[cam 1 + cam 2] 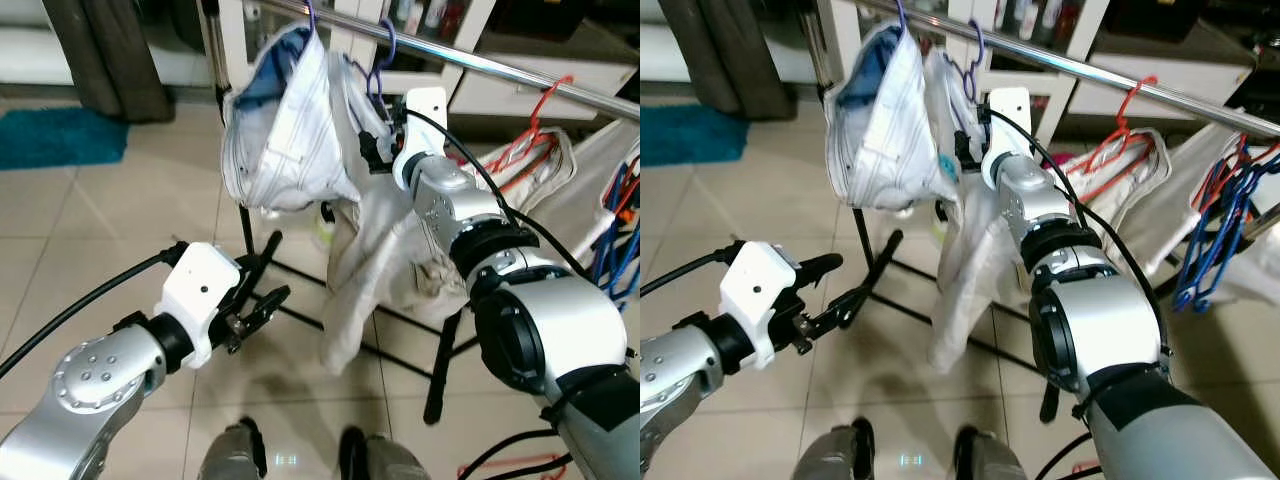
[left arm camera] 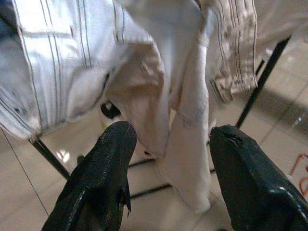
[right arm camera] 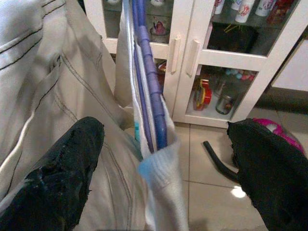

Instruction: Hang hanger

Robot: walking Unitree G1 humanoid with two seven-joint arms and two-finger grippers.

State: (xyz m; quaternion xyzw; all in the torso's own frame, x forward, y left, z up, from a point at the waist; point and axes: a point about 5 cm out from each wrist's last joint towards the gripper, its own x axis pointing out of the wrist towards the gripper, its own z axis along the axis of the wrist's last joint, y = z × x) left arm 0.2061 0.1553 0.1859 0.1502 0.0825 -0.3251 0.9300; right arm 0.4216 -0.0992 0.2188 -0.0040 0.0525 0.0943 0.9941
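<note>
A silver rail crosses the top of the eye views. Two purple hangers hook over it, one carrying a white striped garment and the other a cream garment. My right gripper is raised just under the rail beside the second hanger. In the right wrist view that purple hanger, wrapped in white cloth, stands between the open fingers without touching them. My left gripper is open and low, below the garments, holding nothing.
The rack's black legs spread over the tiled floor. Further right on the rail hang a red hanger and several blue hangers. A white glass-door cabinet stands behind. A teal rug lies at far left.
</note>
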